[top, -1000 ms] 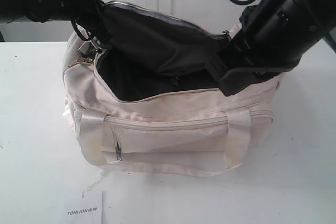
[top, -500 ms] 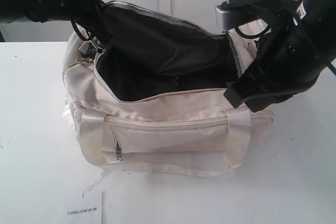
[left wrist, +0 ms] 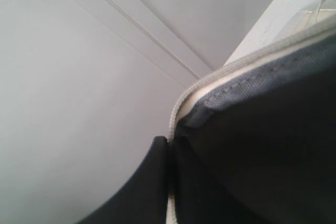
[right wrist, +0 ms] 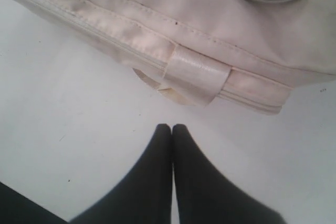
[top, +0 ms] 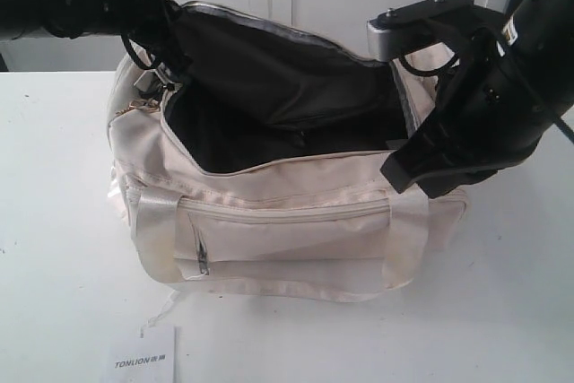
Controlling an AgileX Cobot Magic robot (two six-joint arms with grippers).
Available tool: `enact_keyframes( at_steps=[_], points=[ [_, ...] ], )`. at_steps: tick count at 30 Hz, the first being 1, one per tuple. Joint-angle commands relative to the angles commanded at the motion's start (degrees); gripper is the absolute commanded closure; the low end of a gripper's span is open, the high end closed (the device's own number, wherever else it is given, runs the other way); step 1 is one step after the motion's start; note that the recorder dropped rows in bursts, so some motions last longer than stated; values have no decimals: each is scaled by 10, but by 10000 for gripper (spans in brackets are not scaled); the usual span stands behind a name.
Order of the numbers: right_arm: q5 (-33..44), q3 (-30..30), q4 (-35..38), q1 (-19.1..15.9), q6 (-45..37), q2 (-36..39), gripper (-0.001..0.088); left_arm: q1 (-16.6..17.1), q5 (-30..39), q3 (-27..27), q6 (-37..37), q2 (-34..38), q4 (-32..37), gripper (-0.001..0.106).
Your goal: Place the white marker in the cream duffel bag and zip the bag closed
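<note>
Sitting on the white tabletop (top: 54,221), the big cream bag (top: 296,230) fills the middle. Its top is unzipped, mouth wide, black lining (top: 269,69) showing. The lined flap stands upright over the mouth, sloping down from the left hand (left wrist: 170,145) toward the right arm.

Left hand is clamped on the bag's zipper edge (left wrist: 181,103) at the left end of the opening. One dark finger (left wrist: 149,182) lies flat against the outside of that edge with the lining on its other side. The second finger shows dark against the black lining on the inner side.

Right hand (right wrist: 171,129) is closed, fingers pressed tip to tip with nothing between them. It's at the bag's right end, bare tabletop under it. The bag's side seam lies just ahead of its tips, and a satin strap (right wrist: 197,74) is sewn on right there. Whether the hand touches the bag, can't tell.

A small white printed tag (top: 143,356) lies flat on the tabletop at the front of the bag. It is well apart from both hands, on the left hand's side.

Marker: not seen in any view, so can't tell where it is.
</note>
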Motion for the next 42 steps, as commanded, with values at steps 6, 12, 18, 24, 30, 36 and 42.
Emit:
enact_keyframes(
  at_steps=[6,12,18,24,30,36,42],
  points=[
    [-4,0,0,0,0,0,868,0,0,0,-4,0,0,1053],
    [-5,0,0,0,0,0,868,0,64,0,-94,-4,0,1053],
    [-14,0,4,0,0,0,868,0,179,0,-156,-43,-2,1053],
    [-24,0,4,0,0,0,868,0,293,0,-162,-83,-106,1053],
    [-24,0,4,0,0,0,868,0,362,0,-160,-92,-210,1053],
    [-26,0,4,0,0,0,868,0,467,0,-143,-94,-273,1053],
    [-26,0,4,0,0,0,868,0,547,0,-135,-94,-272,1053]
  ],
)
